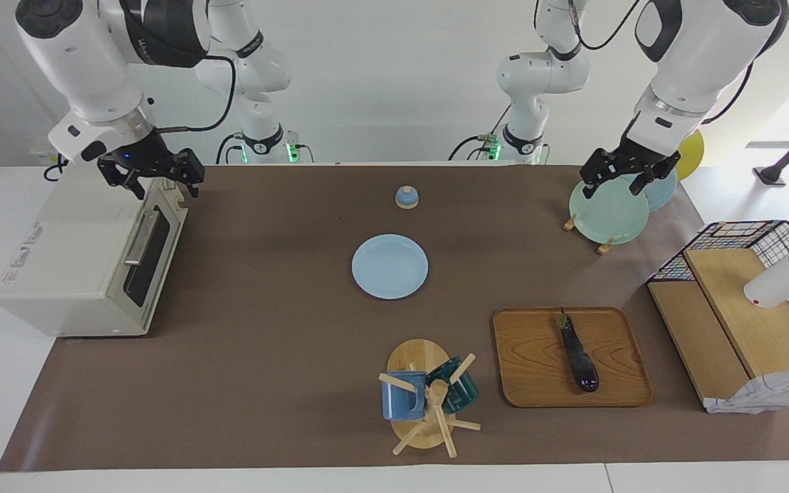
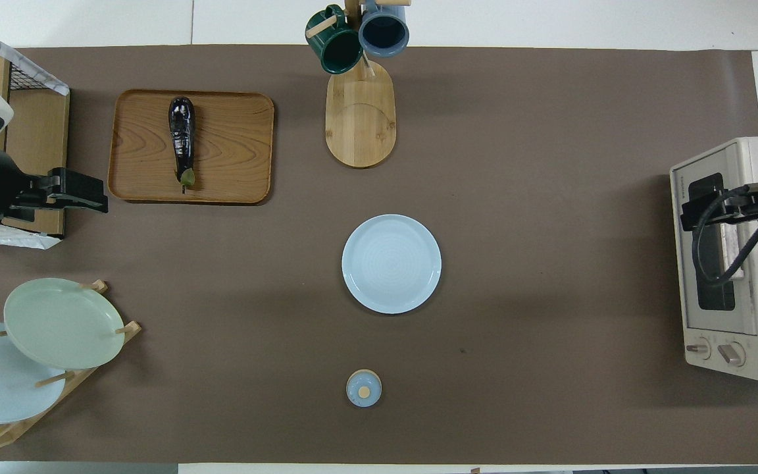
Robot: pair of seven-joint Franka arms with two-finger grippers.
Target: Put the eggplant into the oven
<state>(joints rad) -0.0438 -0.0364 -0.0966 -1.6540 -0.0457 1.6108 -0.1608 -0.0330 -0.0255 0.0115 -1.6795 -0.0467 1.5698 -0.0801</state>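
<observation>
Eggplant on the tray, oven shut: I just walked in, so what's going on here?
Nothing is being handled yet. The eggplant lies on a wooden tray toward the left arm's end of the table, untouched. The oven sits at the right arm's end with its door closed. The right gripper hangs open over the oven's top edge, by the door. The left gripper hangs open over its own end of the table, holding nothing.

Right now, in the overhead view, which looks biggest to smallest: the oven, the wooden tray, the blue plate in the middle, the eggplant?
1. Oven, though an arm partly covers it.
2. Tray.
3. Blue plate.
4. Eggplant.
</observation>
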